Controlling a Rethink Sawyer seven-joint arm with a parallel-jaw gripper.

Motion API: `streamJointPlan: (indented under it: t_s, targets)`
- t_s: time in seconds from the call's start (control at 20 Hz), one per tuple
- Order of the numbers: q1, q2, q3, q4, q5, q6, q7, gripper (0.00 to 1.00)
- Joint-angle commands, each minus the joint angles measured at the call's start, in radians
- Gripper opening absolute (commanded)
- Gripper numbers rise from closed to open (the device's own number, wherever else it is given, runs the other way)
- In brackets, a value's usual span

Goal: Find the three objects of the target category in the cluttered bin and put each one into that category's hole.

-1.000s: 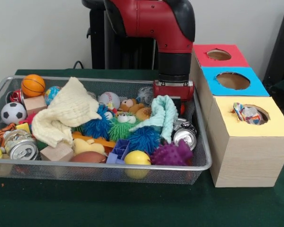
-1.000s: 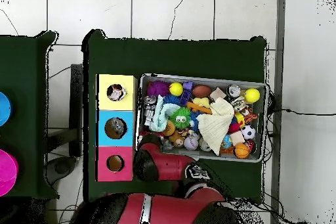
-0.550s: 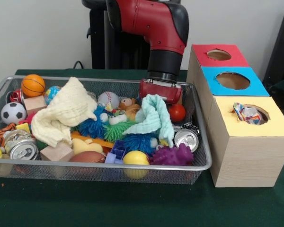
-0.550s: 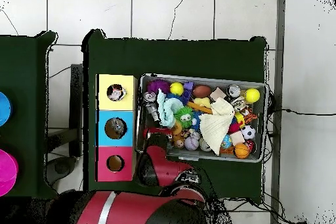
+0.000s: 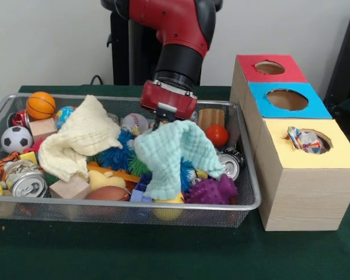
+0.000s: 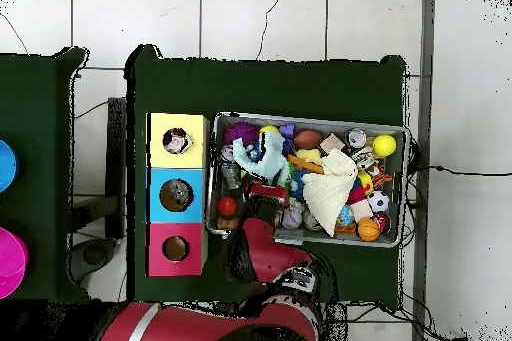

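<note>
We can read no text, label, brand, number or sign anywhere in either view. The cans (image 5: pixel 24 185) in the wire bin (image 5: pixel 248 201), one to the left of the end effector (image 5: pixel 161 122) and one (image 5: pixel 227 165) to its right, show only bare metal tops to us, with no printing we can make out. The yellow box (image 5: pixel 306 175), the blue box (image 5: pixel 287 99) and the red box (image 5: pixel 270 67) to the right of the end effector carry plain coloured tops around their holes, without lettering. The balls and blocks in the bin bear patterns only.
</note>
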Motion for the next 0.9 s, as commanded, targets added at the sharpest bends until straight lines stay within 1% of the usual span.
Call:
streamJointPlan:
  t_s: [0.05, 0.3, 0.5, 0.55, 0.7, 0.9]
  targets:
    - [-0.028, -0.064, -0.080, -0.169, 0.017, -0.031, 0.039, 0.00]
    - [-0.050, -0.102, -0.082, -0.184, -0.037, 0.042, 0.067, 0.00]
    - [-0.076, -0.091, -0.076, -0.188, -0.072, 0.046, 0.085, 0.00]
    - [-0.080, -0.086, -0.076, -0.184, -0.068, 0.054, 0.089, 0.00]
    - [-0.093, -0.106, -0.070, -0.173, -0.087, 0.107, 0.096, 0.00]
    - [-0.105, -0.154, -0.073, -0.155, -0.106, 0.197, 0.082, 0.00]
